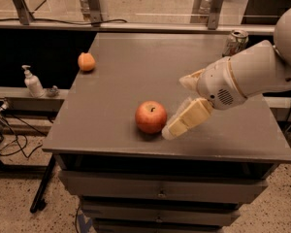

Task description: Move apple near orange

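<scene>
The red apple [151, 116], with a dark stem dimple on top, sits near the front edge of the grey table [136, 72]. The small orange [86, 61] lies at the table's far left edge, well apart from the apple. My gripper [177, 107] reaches in from the right on a white arm, just right of the apple. It is open and holds nothing. Its lower cream finger [186, 120] has its tip close beside the apple's right side, and the other finger [190, 80] is higher and further back.
A metal can [235, 41] stands at the table's back right, behind the arm. A soap dispenser bottle [33, 81] stands on a ledge left of the table. Drawers sit under the table front. A railing runs behind.
</scene>
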`<state>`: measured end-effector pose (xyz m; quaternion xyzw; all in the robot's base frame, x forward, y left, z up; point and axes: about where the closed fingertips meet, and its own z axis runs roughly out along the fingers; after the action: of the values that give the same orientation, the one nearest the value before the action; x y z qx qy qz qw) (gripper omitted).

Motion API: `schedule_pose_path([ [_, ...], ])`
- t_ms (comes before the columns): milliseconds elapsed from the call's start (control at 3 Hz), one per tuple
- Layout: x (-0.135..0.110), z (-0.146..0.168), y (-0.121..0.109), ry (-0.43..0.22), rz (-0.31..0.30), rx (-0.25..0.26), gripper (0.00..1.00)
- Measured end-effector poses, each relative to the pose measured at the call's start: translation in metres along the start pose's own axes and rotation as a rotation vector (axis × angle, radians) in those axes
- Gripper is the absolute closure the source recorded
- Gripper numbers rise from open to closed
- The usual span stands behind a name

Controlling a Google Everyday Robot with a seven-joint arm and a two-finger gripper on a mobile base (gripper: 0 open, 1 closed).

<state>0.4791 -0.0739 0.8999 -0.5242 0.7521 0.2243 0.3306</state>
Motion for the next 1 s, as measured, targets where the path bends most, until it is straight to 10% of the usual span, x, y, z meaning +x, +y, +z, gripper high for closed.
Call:
schedule_pose_path([
  [667,-0.004,0.051,0.005,-0.134,-0.032,-0.021,0.03],
  [1000,-0.003,0.064,0.004,-0.173,-0.051,-0.011,0.21],
])
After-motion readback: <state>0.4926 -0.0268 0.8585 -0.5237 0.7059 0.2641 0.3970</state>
